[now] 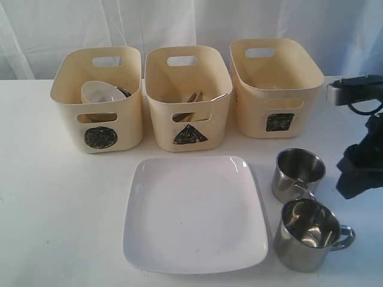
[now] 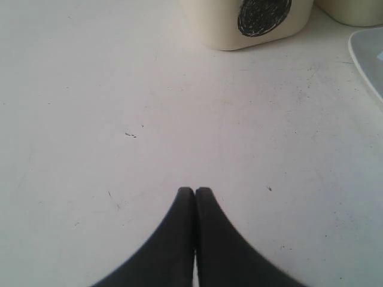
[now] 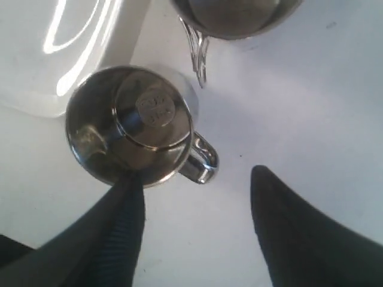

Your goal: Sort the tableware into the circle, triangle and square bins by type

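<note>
The white table (image 1: 60, 209) lies under both grippers. The left gripper (image 2: 194, 190) hangs well above a bare stretch of it, fingers pressed together and holding nothing. The large white square plate (image 1: 194, 212) lies flat, well ahead of that gripper, so that only its edge shows in the left wrist view.

Also ahead of the left gripper stands the circle bin (image 1: 99, 101). The triangle bin (image 1: 187, 98) and the square bin (image 1: 275, 86) stand in a row past it.

The right gripper (image 3: 195, 176) is spread wide and holds nothing. A steel mug (image 3: 128, 122) stands upright just ahead of it, handle turned toward the gap. One fingertip (image 3: 128, 185) overlaps its rim; contact cannot be told. The second mug (image 1: 297, 174) stands just beyond.

The white bowl (image 1: 103, 92) sits in the circle bin and wooden chopsticks (image 1: 194, 96) in the triangle bin, far from both grippers.
</note>
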### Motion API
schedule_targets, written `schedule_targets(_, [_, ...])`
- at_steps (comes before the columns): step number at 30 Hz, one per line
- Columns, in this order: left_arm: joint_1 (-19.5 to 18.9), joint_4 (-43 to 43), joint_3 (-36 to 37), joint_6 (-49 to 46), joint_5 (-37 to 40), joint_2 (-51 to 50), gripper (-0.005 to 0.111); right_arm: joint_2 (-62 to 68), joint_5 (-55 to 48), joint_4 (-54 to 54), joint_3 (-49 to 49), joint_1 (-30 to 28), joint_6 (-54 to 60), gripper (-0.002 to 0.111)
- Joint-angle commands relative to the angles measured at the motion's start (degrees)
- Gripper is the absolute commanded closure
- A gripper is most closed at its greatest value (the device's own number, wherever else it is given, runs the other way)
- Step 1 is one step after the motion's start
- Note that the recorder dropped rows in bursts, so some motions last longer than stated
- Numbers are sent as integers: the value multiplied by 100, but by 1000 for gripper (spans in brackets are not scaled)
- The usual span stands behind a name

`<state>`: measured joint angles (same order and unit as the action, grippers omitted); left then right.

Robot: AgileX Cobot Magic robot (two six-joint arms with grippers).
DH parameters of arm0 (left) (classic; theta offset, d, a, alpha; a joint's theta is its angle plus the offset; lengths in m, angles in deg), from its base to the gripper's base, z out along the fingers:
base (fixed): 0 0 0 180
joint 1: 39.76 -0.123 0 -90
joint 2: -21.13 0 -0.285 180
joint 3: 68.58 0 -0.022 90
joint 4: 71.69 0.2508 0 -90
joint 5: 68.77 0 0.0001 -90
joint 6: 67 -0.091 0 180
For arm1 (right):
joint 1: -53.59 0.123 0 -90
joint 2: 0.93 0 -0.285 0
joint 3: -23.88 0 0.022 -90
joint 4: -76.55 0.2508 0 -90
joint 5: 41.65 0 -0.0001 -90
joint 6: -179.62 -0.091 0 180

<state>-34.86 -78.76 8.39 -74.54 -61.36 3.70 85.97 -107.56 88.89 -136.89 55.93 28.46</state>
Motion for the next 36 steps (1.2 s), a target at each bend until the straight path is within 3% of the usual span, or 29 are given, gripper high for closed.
schedule_targets(1, [-17, -12, 25, -1, 38, 31, 107, -352, -404, -66, -187, -4, 799, 60])
schedule_targets(10, [-17, -12, 25, -1, 38, 31, 107, -367, -358, 133, 613, -4, 3491, 59])
schedule_targets(14, [-17, -12, 25, -1, 38, 31, 107, -367, 413, 119, 860, -4, 4404, 59])
schedule_targets(19, [-17, -12, 25, -1, 38, 31, 107, -357, 641, 112, 953, -4, 4912, 59])
schedule_targets(36, [-17, -12, 25, -1, 38, 309, 107, -357, 719, 70, 953, -4, 5083, 59])
